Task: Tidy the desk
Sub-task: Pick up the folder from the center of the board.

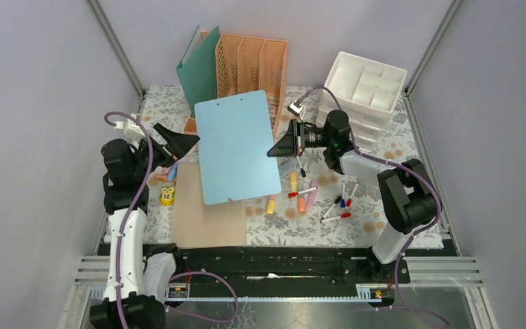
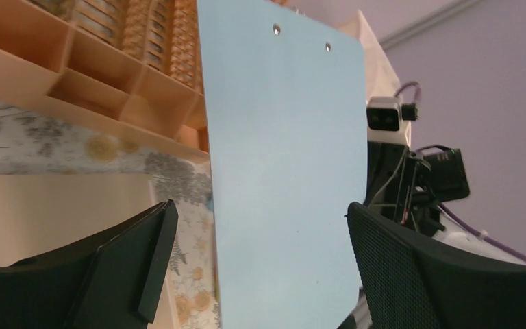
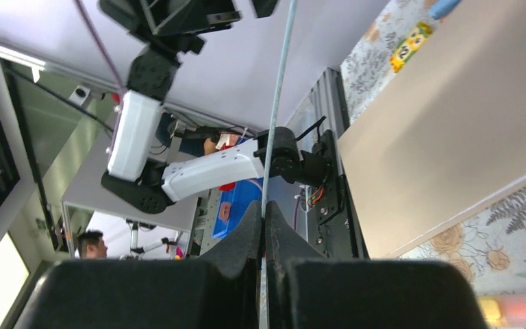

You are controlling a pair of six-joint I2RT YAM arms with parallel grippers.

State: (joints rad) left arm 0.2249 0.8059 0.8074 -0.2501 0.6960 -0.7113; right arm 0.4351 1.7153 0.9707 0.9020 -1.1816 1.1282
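Right gripper (image 1: 279, 147): clenched on the right-hand edge of the pale blue clipboard (image 1: 236, 147). Its wrist view shows the board edge-on, pinched thin between the fingers.
Clipboard: up in the air and tilted, hanging over the tan board (image 1: 205, 212), just in front of the peach file rack (image 1: 257, 62).
Left gripper (image 1: 181, 142): jaws spread wide, nothing in them. It hovers at the clipboard's left edge, and its own camera sees the board standing between the two fingers. Whether either finger touches it, I can't tell.
Desk (image 1: 287, 229): the leaf-and-flower cloth lies under the whole scene. Markers (image 1: 335, 205) and highlighters (image 1: 292, 181) are scattered right of centre, and the rack and white drawer unit (image 1: 366, 89) stand along the far side.
Step in hand: by my reading, the clipboard is headed for a slot in the rack.
Doing it well: bring the board upright and square to the dividers first, then pick a free slot to the right of the teal folder (image 1: 201, 68). Lead with the lower edge and come down slowly.
Grip: a pinch on one edge lets a flat board swing, so the left gripper would do well to steady the free side before the descent.
Release: let go only once the bottom edge sits in the slot.
Risk: a corner catching a divider could shove or tip the rack.
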